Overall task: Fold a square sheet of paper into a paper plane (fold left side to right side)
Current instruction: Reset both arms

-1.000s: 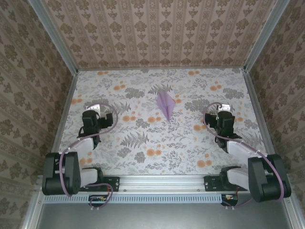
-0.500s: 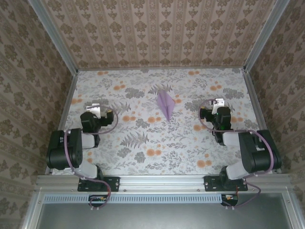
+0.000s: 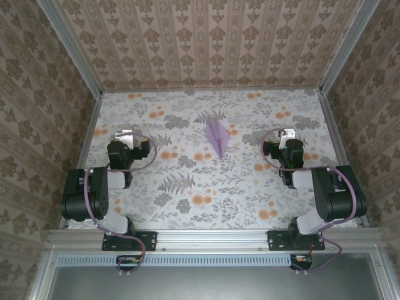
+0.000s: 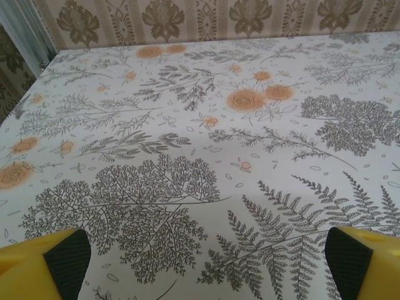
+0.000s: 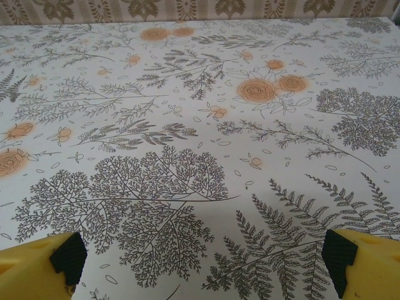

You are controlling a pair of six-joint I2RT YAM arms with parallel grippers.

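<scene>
Both arms have folded back since a second ago: their dark elbow links, then low by the bases, now stand up over the near part of the table (image 3: 187, 194), and each claw has shifted a little toward the far wall (image 3: 212, 44). Over the last half second we see hardly any change, and the paper plane (image 3: 217, 137) has not moved.

From above, the left gripper (image 3: 127, 135) sits near the table's left edge and the right gripper (image 3: 287, 134) near the right edge, both pointing away from the bases. The paper plane lies flat between them, well apart from either. It is a narrow lilac dart with a centre crease, its sharp tip pointing toward the near rail (image 3: 206, 239).

In the left wrist view, the yellow fingers (image 4: 37, 269) with dark pads stand wide apart at the bottom corners, with nothing between them but the printed cloth of grey ferns and orange blooms. We see the same in the right wrist view — the fingers (image 5: 369, 262) are spread wide and grip nothing.
</scene>
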